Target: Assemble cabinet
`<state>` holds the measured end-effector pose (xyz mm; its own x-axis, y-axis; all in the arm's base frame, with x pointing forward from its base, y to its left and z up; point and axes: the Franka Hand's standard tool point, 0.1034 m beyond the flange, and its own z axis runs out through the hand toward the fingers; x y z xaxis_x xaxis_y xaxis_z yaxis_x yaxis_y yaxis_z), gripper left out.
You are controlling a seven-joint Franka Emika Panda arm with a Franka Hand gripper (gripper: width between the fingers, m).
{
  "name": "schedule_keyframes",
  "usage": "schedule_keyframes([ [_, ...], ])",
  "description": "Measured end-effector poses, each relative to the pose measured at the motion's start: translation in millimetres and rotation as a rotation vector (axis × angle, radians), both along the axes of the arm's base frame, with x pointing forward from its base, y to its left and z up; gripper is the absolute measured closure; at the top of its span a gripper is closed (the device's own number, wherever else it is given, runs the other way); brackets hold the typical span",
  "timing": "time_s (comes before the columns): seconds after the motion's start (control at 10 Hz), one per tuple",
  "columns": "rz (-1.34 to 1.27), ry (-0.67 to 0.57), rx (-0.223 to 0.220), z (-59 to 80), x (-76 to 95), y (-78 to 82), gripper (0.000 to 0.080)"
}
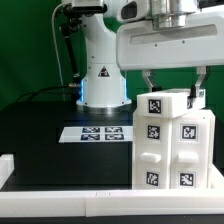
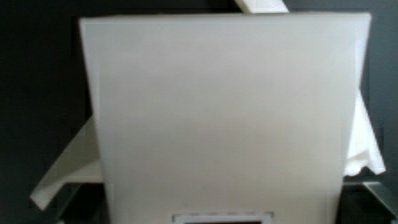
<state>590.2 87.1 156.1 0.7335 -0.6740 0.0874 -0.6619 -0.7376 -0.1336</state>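
The cabinet (image 1: 170, 145) is a white blocky box with several black-and-white tags. It stands upright on the black table at the exterior view's right. My gripper (image 1: 174, 88) is directly above it. Its two fingers reach down on either side of the cabinet's narrower top part. In the wrist view, a plain white face of the cabinet (image 2: 214, 110) fills the space between the fingers. White panels (image 2: 68, 165) flare out at both sides. The gripper (image 2: 217, 205) appears shut on the cabinet; the fingertips are mostly hidden at the frame edges.
The marker board (image 1: 97, 132) lies flat on the table toward the exterior view's left of the cabinet. The white robot pedestal (image 1: 103, 85) stands behind it. A white rim (image 1: 60, 205) runs along the front and left table edges.
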Motion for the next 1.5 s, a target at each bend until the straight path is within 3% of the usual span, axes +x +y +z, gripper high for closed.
schedule_keyframes([
  [0.4,-0.222,0.012,0.048,0.0,-0.4,2.1,0.024],
  [0.9,-0.866,0.064,0.209,-0.1,-0.1,7.1,0.024],
  [1.2,-1.127,0.137,0.238,-0.7,-2.7,4.3,0.024],
  [1.5,-1.218,0.143,0.257,-1.9,-2.4,2.4,0.024],
])
